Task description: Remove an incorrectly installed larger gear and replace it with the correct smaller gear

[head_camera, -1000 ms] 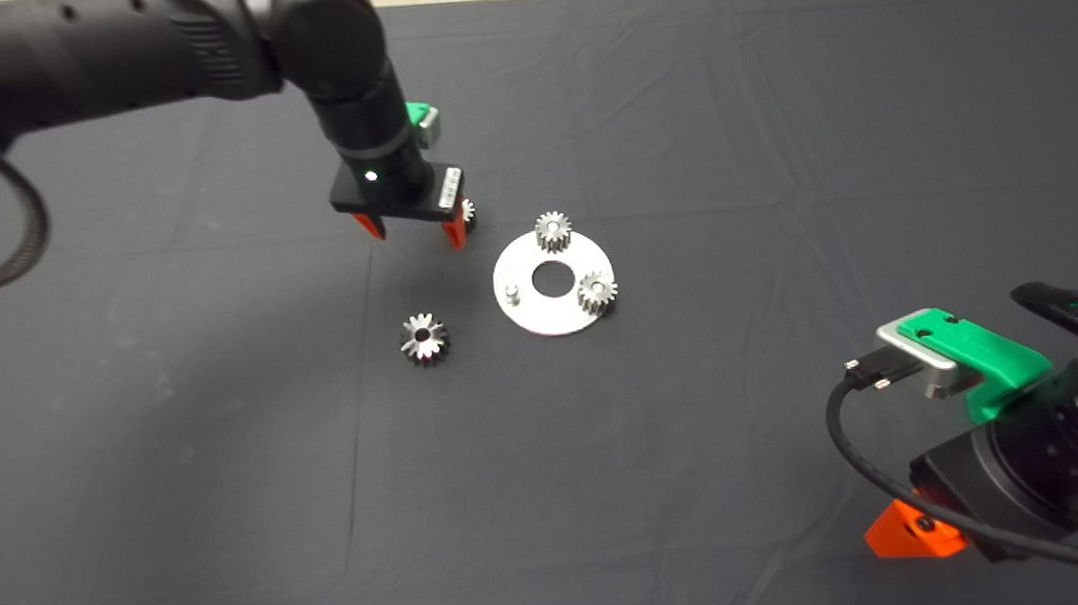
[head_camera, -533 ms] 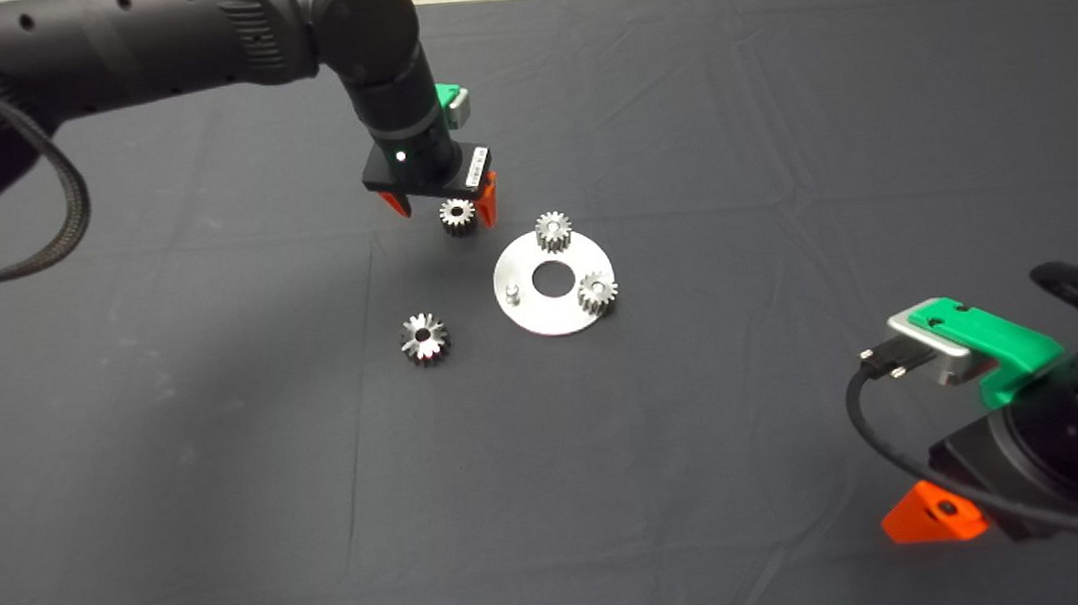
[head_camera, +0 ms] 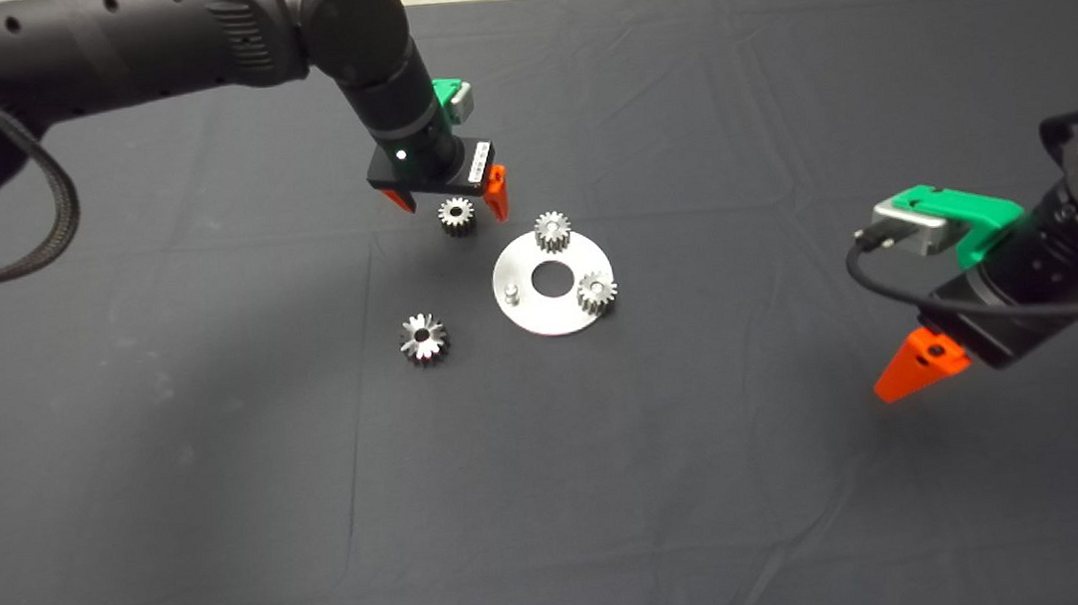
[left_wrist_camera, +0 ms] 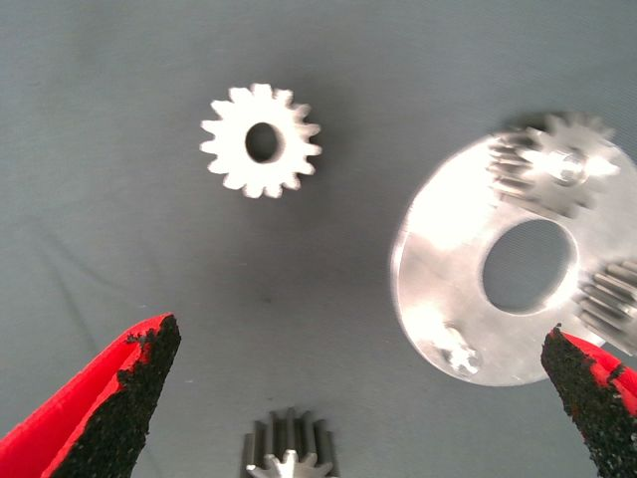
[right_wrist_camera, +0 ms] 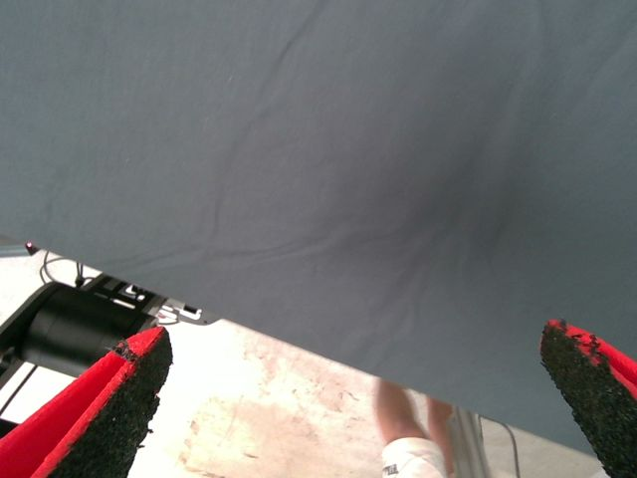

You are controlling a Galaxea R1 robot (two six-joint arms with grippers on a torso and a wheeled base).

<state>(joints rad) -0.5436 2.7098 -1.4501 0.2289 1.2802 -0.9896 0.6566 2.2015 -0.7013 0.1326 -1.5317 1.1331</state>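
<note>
Fingers of the left gripper (head_camera: pixel 450 200) are spread wide above the smaller gear (head_camera: pixel 456 216), which lies flat on the mat (head_camera: pixel 224 462) beside the round plate (head_camera: pixel 553 282), ungripped. The larger gear (head_camera: pixel 423 338) lies apart. The right gripper (right_wrist_camera: pixel 348 398) is held wide open, empty.

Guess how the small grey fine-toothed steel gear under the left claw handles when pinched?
The small grey fine-toothed steel gear looks solid metal: likely rigid and heavy for its size. It lies flat on the dark mat, so rolling seems unlikely. The left claw hangs open above it.
</note>
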